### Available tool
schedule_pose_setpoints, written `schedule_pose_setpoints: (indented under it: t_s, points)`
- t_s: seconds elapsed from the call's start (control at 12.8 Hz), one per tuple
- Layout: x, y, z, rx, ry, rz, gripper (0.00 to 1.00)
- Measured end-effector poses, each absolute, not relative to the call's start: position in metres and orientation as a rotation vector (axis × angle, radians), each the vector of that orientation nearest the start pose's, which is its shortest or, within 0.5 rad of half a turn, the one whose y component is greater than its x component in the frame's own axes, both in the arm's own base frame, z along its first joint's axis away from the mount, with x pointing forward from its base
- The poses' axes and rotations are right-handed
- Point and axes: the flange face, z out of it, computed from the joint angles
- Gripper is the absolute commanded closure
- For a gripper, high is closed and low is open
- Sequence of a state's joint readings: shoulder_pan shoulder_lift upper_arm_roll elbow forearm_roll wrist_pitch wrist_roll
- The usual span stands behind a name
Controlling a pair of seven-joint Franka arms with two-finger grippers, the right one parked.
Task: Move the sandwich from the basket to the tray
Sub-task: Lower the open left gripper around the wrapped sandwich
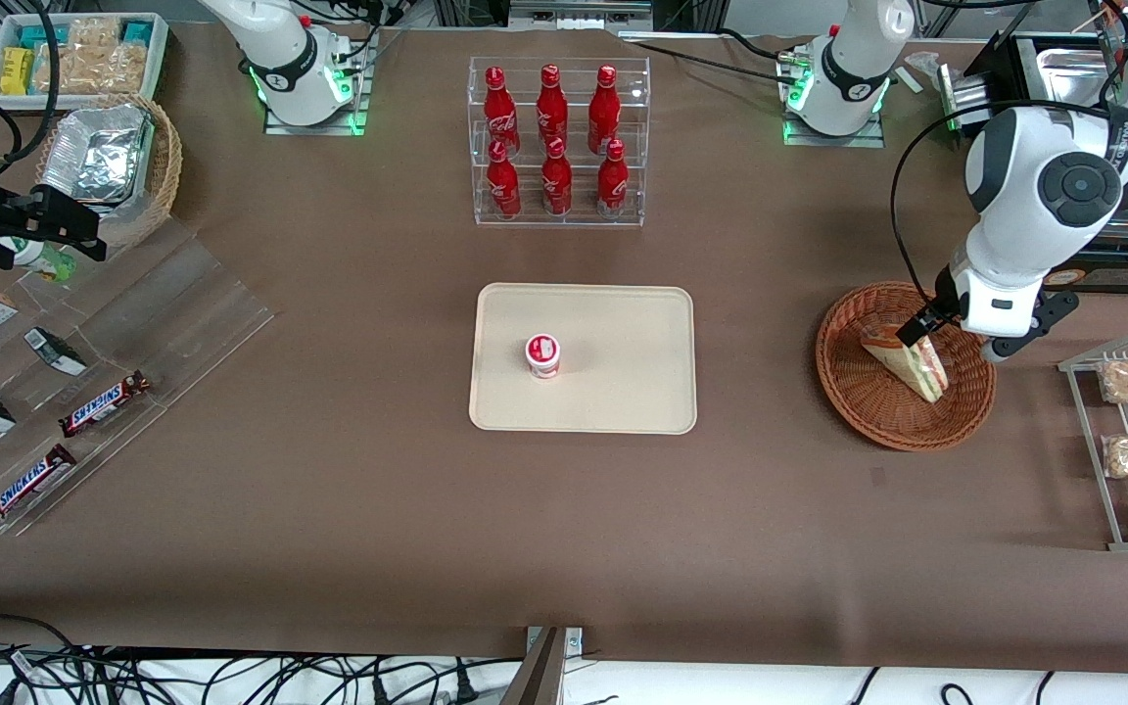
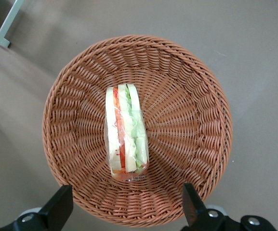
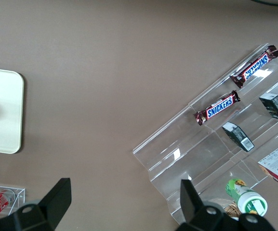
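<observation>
Step in hand: we judge this to be the approach to the grasp; the sandwich (image 1: pixel 907 360) is not yet held.
Sandwich: it lies in the basket (image 1: pixel 853 392) at the right of the front view, wrapped, a cut face with the filling layers turned up toward the wrist camera.
Gripper: the gripper (image 2: pixel 126 204) hangs above the basket, over the sandwich. Its fingers (image 2: pixel 57 208) are spread wide and hold nothing; in the wrist view the gap between them is wider than the sandwich.
Grasp advice: we would lower straight down, then close across the two bread faces, not across the long axis. The wrap looks slick and the bread soft, so we would close gently and only as far as needed to hold.
Basket edge: the rim stands up all round the sandwich. We would lift until the sandwich clears the rim before any sideways travel, or the basket may be dragged along.
Tray: the tray (image 1: pixel 623 392) sits at the centre of the front view, well apart from the basket. A small red-and-white cup (image 1: pixel 543 355) stands on it, in the half away from the basket.
Open room: the half of the tray nearer the basket is bare; we would set the sandwich there, short of the cup and inside the low rim.
Path: the bench (image 1: pixel 760 490) between basket and tray is bare. A bottle rack (image 1: pixel 558 142) stands above the tray in the frame, off the direct line.
</observation>
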State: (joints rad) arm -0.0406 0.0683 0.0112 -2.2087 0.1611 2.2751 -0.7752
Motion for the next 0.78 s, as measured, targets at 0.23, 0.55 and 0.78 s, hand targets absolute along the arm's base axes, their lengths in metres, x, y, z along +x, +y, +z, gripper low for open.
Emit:
schedule_pose_setpoints:
  t_s: [0.23,0.55,0.78]
  points:
    - [0.542,-0.012,0.337,-2.858,-0.965,-0.105,0.0]
    - [0.547,-0.013,0.322,-2.851,-0.998,-0.14,0.0]
    - [0.547,-0.011,0.306,-2.807,-0.961,-0.157,0.0]
